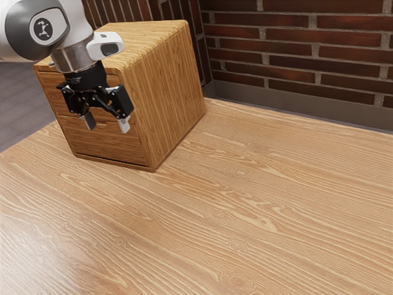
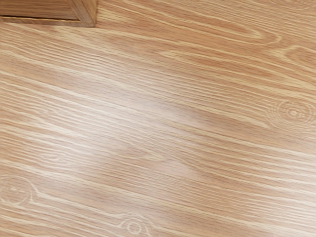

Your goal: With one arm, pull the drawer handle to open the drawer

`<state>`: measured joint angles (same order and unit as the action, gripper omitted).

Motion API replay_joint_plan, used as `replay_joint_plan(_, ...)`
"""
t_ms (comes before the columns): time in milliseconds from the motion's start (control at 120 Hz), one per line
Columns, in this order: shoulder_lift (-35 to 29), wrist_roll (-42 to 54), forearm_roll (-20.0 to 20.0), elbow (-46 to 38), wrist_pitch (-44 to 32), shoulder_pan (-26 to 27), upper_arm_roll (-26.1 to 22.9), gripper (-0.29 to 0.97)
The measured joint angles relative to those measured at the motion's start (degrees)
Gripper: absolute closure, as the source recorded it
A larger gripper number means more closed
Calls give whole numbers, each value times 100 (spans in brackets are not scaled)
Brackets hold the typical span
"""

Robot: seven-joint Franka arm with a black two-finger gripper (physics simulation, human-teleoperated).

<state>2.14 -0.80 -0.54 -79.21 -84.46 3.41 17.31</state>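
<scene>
One claw (image 1: 107,125), fingers (image 1: 124,126) spread, hanging before the wooden drawer front (image 1: 50,92)

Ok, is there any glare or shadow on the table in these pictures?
Exterior view: a faint pale sheen on the table near the lower left, and just a thin dark line under the cabinet, no long cast shadow. Wrist view: a soft whitish glare patch across the table's middle, washing out the grain there.
</scene>
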Motion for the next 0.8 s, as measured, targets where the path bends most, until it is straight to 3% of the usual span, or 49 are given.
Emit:
replay_joint_plan(350, 21, 10, -421, -14, 36, -80, 244, 0)
replay_joint_plan(475, -13, 125, -437, 946, 261, -180, 255, 0)
replay_joint_plan(800, -133, 2892, -473, 1292, 116, -28, 377, 0)
